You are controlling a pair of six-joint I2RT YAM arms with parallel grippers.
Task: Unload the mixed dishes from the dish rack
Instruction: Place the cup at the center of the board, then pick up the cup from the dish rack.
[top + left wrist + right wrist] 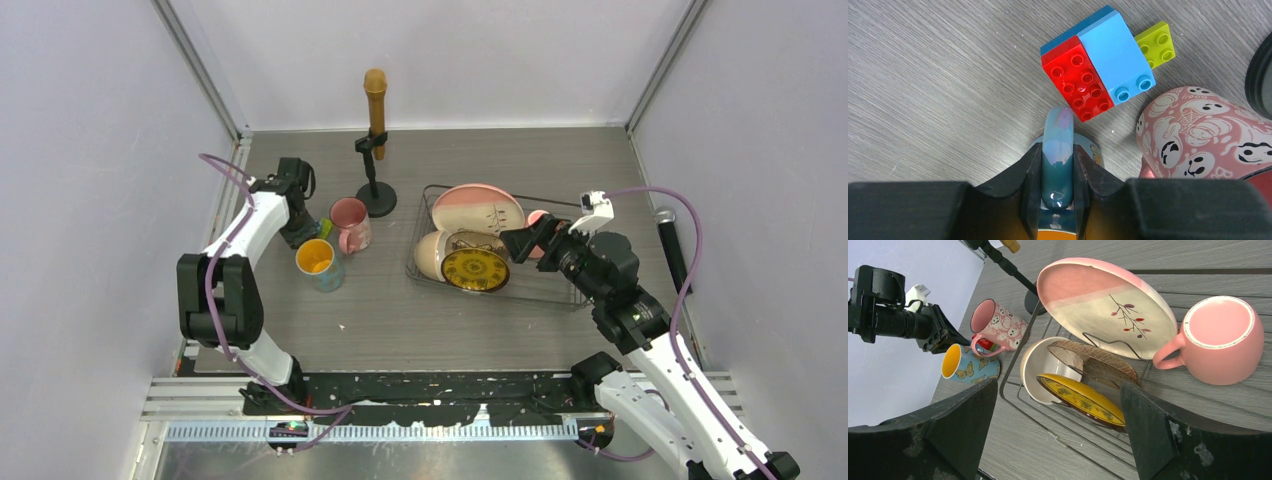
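Note:
My left gripper [1060, 172] is shut on the teal handle of the blue butterfly mug with yellow inside [318, 262], which stands on the table left of the dish rack [560, 292]. A pink ghost-print mug [350, 222] stands just beside it. In the rack lean a large pink-and-cream plate [1103, 305], a cream bowl [1043, 367], a brownish bowl [1098, 362] and a small yellow patterned plate [1080, 399]. A plain pink mug [1223, 340] lies upside down at the rack's right. My right gripper [1058, 395] hovers open over the rack's near side, holding nothing.
A black round-based microphone stand [376, 150] rises behind the ghost mug. Red, blue and green toy blocks [1098, 65] lie on the table just beyond the held mug. Walls close in on the left, right and back.

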